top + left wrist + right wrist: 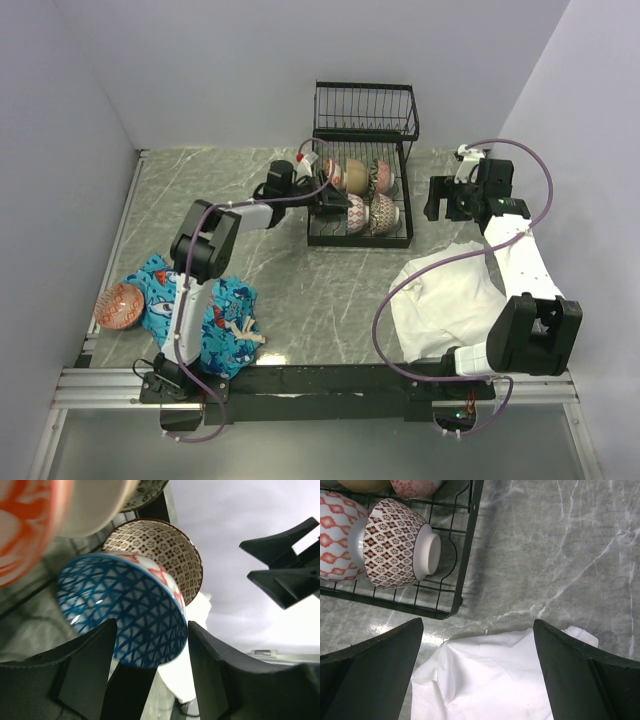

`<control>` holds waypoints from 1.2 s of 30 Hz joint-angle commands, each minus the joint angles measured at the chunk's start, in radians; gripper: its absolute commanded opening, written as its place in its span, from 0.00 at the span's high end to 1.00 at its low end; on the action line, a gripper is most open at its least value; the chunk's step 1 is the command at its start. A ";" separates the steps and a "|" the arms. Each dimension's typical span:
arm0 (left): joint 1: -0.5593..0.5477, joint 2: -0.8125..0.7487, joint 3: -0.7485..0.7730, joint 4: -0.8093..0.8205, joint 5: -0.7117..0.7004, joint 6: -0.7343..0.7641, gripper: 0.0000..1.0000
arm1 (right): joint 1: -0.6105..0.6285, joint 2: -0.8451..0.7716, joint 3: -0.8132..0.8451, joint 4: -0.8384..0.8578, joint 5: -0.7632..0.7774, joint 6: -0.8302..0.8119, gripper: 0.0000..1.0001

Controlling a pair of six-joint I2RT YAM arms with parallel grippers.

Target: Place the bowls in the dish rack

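Black wire dish rack [358, 243] at the back centre of a grey marble-patterned table [560, 545], with round ceramic bowls standing on edge in its slotted base.

The left gripper [322, 200] is at the rack's left side, its dark fingers [90, 665] parted either side of a bowl with a glossy blue lattice interior [125, 615]; contact cannot be told. Just to the right of that sits a brown-patterned bowl [160, 550]. The right gripper [477, 625] hangs spread wide over a crumpled white cloth [485, 680] beside the rack.
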 commanded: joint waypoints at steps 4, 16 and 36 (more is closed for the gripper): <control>0.063 -0.133 0.024 -0.143 0.121 0.259 0.36 | 0.008 0.003 0.028 0.062 -0.016 0.010 0.01; 0.109 -0.309 0.102 -0.643 0.178 0.691 0.34 | 0.011 -0.009 -0.002 0.095 -0.049 0.018 0.01; 0.629 -1.047 -0.327 -1.568 -0.871 1.580 0.32 | 0.088 0.008 0.027 0.109 -0.131 -0.059 0.01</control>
